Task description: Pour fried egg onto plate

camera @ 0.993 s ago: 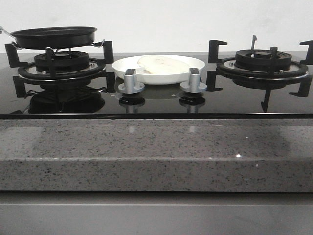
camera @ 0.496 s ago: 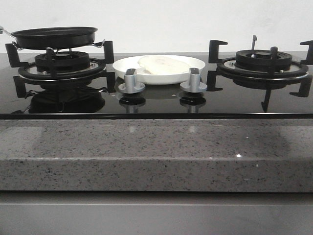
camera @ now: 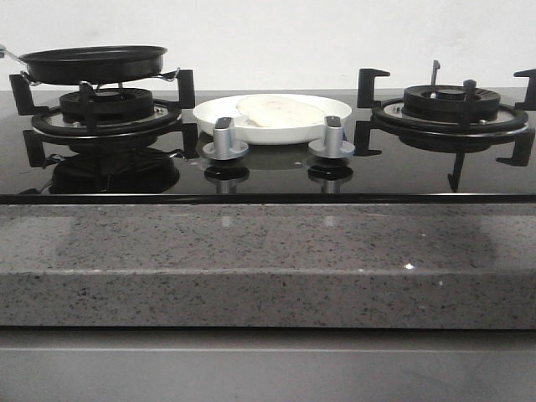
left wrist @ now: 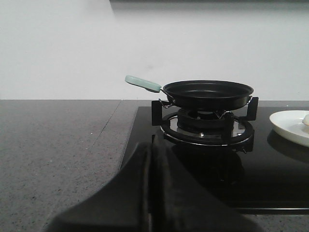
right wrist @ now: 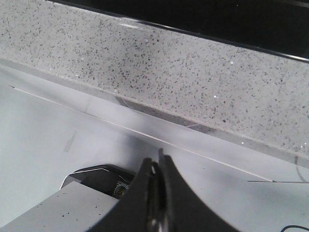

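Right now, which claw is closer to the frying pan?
Left. The left claw faces the frying pan across the counter; the right claw hangs below the counter's front edge, pan out of sight.

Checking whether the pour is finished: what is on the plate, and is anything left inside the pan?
The fried egg lies on the white plate, pale side up; its underside is hidden. The black frying pan on the left burner looks empty in the left wrist view.
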Tool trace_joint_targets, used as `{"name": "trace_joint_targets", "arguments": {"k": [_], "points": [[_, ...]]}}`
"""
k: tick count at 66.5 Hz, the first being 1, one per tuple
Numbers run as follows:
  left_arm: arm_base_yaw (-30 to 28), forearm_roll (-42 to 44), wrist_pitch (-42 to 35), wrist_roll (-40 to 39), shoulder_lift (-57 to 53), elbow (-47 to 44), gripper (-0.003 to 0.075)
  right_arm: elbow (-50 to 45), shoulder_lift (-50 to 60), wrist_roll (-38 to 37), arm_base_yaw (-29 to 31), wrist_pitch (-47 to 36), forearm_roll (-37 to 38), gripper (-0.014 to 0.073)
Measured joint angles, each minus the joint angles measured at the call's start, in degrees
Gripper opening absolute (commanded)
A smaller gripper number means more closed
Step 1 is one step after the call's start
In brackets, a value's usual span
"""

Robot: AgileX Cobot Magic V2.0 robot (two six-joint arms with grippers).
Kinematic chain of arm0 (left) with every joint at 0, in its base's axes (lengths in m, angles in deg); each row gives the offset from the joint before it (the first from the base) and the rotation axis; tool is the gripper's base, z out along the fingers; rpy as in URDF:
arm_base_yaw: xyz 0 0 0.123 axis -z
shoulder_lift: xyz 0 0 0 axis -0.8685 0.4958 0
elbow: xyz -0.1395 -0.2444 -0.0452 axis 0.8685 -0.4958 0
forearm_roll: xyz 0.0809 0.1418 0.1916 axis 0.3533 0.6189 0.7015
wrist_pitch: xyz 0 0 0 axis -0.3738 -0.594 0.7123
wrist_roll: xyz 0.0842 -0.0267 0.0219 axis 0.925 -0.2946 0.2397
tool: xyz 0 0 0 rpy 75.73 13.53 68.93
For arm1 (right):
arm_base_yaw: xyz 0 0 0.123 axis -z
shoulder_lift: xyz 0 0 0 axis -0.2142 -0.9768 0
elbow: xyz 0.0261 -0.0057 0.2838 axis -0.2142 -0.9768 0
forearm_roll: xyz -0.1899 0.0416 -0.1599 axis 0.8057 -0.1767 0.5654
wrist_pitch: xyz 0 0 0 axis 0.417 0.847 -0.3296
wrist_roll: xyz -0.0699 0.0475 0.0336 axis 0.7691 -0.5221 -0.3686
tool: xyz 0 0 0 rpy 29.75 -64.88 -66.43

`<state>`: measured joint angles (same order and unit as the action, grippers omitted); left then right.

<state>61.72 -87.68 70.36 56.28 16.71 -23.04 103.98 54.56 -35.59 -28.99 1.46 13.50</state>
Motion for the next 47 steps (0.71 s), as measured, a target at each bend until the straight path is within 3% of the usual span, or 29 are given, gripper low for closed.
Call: {"name": "trace_joint_targets", "arguments": {"k": [8,26,47], "points": [[0.0,0.0,0.0,0.0,0.0,0.0,-0.002,-1.1,2.8,0.0,0.5,-1.7,0.7,-0.0067],[0.0,0.0,0.0,0.0,0.0,0.0,-0.002,-16.3,16.3,4.3,7.5,-28.5,1.6,-0.0067],[0.0,0.0,0.0,0.0,0.0,0.0,-0.002,-33.6,29.2,5.1,12.9,-44.0,1.7,-0.0067]]}}
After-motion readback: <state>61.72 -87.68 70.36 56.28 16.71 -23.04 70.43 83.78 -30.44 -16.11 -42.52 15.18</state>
